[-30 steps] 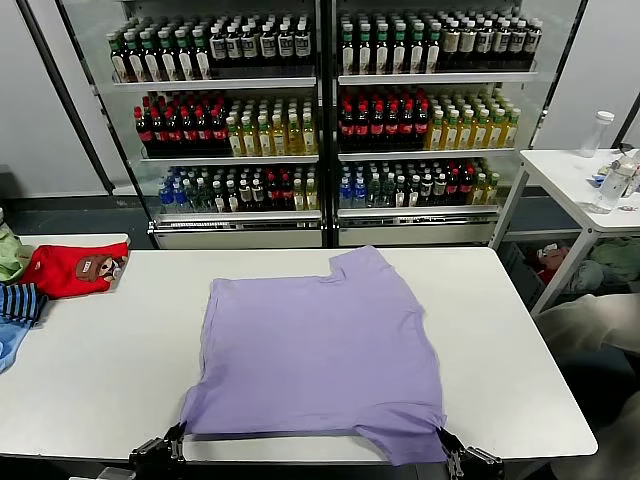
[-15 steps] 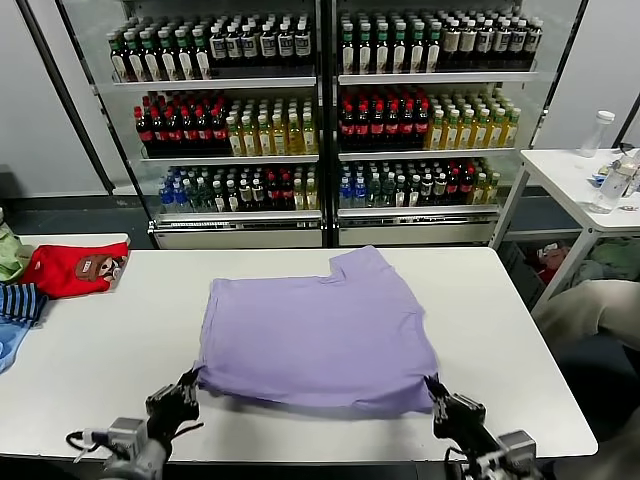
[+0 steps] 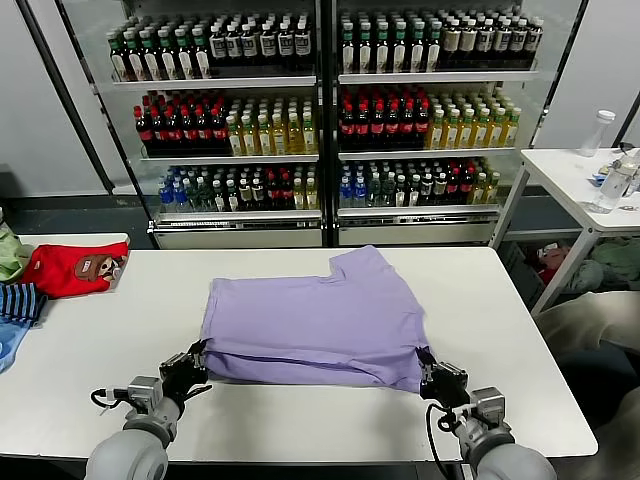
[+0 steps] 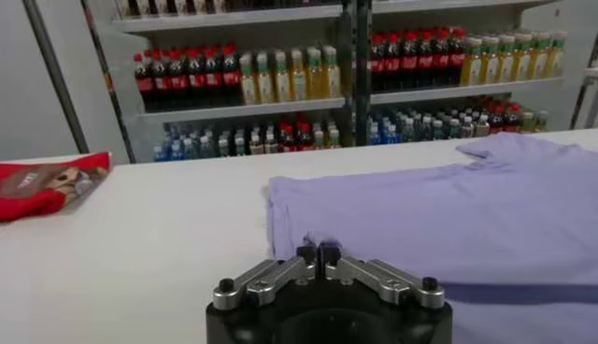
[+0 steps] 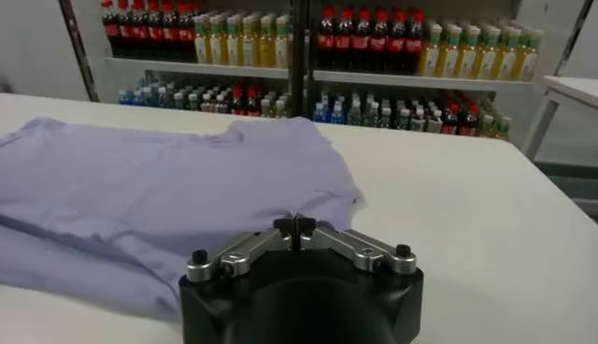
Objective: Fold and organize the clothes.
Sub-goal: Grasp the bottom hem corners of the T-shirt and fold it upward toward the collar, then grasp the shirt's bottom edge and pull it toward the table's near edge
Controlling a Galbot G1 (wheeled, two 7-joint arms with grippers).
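Observation:
The lavender T-shirt [image 3: 310, 315] lies plain side up on the white table [image 3: 100, 370], its near hem lifted and doubled toward the far side. My left gripper [image 3: 192, 362] is shut on the shirt's near left hem corner. My right gripper [image 3: 432, 378] is shut on the near right hem corner. In the left wrist view the shirt [image 4: 448, 215] spreads beyond the shut left gripper [image 4: 319, 253]. In the right wrist view the shirt [image 5: 159, 182] lies beyond the shut right gripper [image 5: 295, 223].
A red garment with a cartoon patch [image 3: 72, 268] and a navy-striped garment [image 3: 20, 300] lie at the table's far left edge. Drink coolers [image 3: 320, 120] stand behind the table. A small white side table [image 3: 585, 175] with a bottle stands at the right.
Both grippers have carried the shirt's near hem up and toward the far side, so the front part of the shirt now folds over itself and the shirt looks shorter.

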